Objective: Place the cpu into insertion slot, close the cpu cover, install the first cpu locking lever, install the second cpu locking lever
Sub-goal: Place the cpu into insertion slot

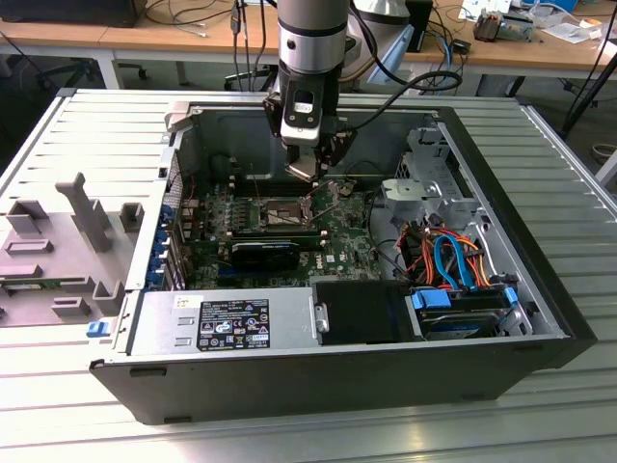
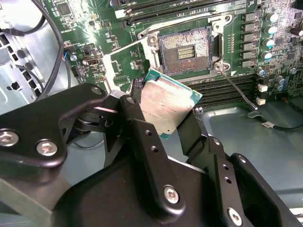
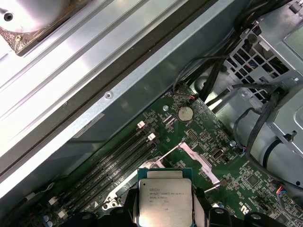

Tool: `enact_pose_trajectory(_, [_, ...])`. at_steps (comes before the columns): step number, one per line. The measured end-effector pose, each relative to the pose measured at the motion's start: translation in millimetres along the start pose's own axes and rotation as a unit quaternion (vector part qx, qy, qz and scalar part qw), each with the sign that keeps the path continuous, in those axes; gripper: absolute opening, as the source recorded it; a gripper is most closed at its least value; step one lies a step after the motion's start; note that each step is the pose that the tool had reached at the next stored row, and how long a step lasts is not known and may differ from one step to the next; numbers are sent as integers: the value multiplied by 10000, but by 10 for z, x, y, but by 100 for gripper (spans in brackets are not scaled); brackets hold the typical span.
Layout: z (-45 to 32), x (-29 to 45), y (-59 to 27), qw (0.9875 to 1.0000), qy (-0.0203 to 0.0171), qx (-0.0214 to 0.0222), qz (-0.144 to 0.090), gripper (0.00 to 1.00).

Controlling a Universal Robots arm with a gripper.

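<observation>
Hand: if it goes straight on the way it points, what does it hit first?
Probably the insertion slot or its rim, the held cpu touching first; whether it clears the open cpu cover is unclear.

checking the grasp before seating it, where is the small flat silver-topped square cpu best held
Pinch the silver-topped cpu by two opposite thin edges, from the sides, as the black gripper does. It is flat and thin, so that probably leaves its underside free for the dark square socket.

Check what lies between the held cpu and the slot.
Between the cpu and the slot, the second wrist view shows only the slot's own silvery rim; nothing else crosses that stretch.
</observation>
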State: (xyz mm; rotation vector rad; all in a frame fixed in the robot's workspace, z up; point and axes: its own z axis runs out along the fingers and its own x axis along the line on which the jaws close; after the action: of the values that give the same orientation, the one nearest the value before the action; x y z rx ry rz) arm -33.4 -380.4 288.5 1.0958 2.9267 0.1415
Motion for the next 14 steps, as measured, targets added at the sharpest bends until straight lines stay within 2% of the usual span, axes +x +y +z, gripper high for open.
enact_pose_trajectory(14, [2,0,0,10000,-3,-1,37,55])
